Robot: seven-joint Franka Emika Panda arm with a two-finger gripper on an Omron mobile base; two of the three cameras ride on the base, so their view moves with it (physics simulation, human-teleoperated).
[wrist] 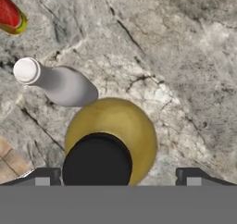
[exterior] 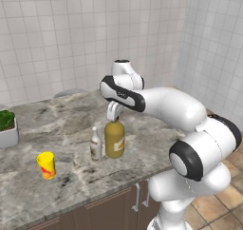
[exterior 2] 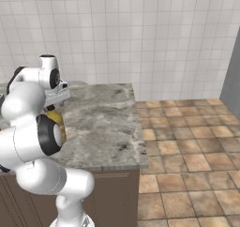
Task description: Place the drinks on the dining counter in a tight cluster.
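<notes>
The big orange-yellow bottle [exterior: 115, 139] with a black cap stands on the dining counter [exterior: 57, 117] near its front edge. Close on its left stands the slim beige-white bottle [exterior: 96, 145], a small gap between them. My gripper [exterior: 114, 113] hangs straight above the big bottle's cap, open. In the hand view the fingertips [wrist: 44, 176] stand wide on either side of the black cap of the orange-yellow bottle [wrist: 125, 126], and the right one is well clear of it. The slim bottle [wrist: 62, 85] lies up and left of it. The arm hides most of the orange-yellow bottle [exterior 2: 56, 117] in the right base view.
A short yellow cup [exterior: 46, 165] with red marks stands further left near the counter's front edge. A green plant in a white pot [exterior: 7, 128] sits at the far left. The counter [exterior 2: 105, 127] ends on the right, with tiled floor [exterior 2: 187, 141] beyond.
</notes>
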